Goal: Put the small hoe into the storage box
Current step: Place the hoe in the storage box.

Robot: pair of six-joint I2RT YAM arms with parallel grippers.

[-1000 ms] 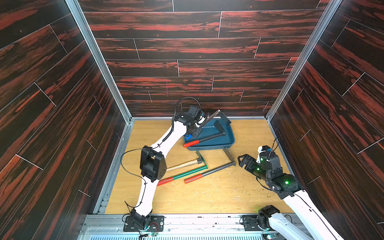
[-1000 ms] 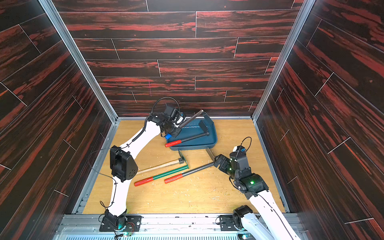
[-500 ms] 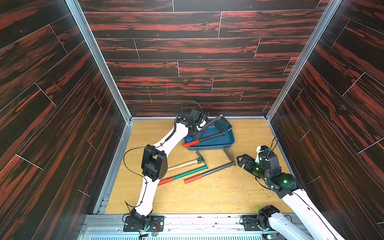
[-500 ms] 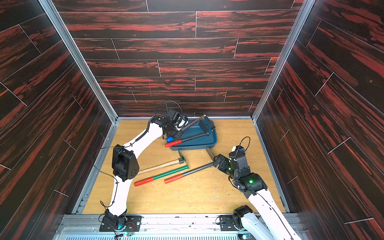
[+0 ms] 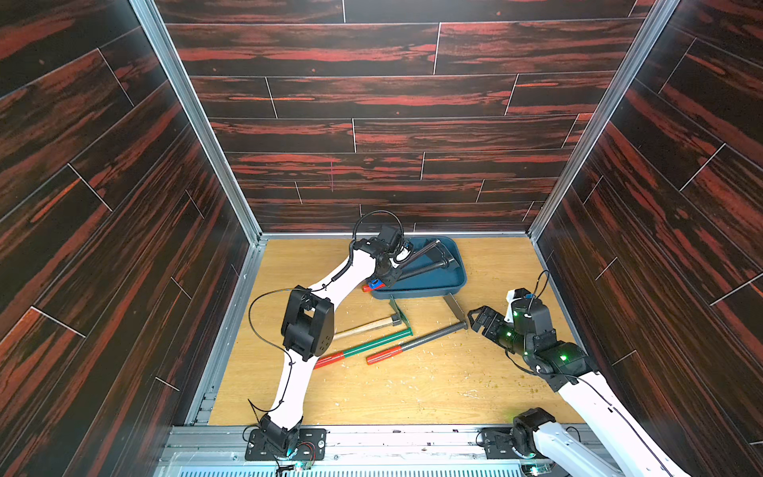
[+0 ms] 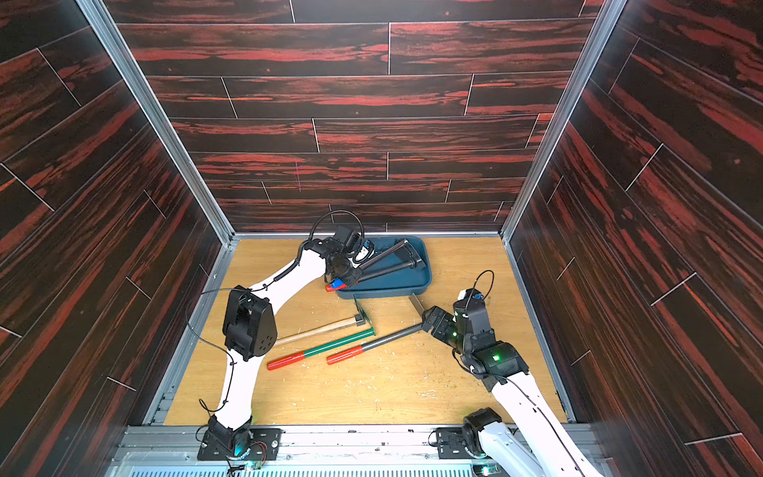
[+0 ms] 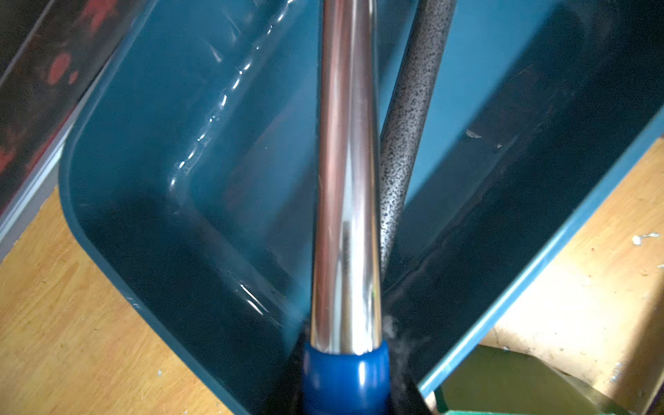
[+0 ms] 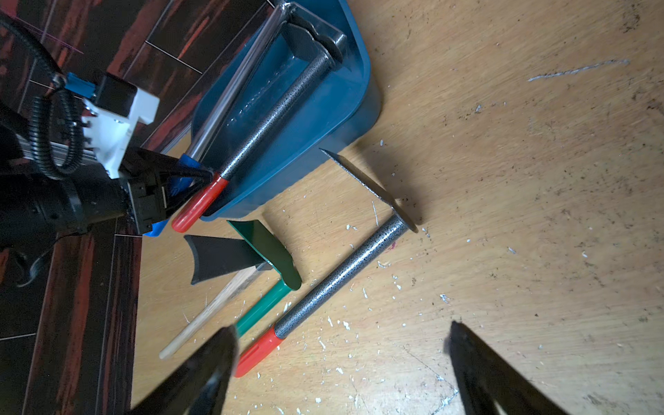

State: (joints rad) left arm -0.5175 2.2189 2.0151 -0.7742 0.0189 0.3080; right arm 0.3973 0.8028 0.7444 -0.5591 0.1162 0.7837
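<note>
Just below the middle of the frame, the left gripper (image 6: 351, 276) clamps the blue handle of a chrome hoe (image 6: 384, 252). This hoe reaches across the box (image 6: 392, 292), beside a grey hoe (image 6: 388, 270). Lower right, the right gripper (image 6: 428, 320) stands open, near a second grey hoe (image 6: 388, 336) on the floor (image 6: 371, 392).

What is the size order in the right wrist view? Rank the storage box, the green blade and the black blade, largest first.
1. storage box: clearly largest.
2-3. green blade and black blade: they look about alike, so unranked.
</note>
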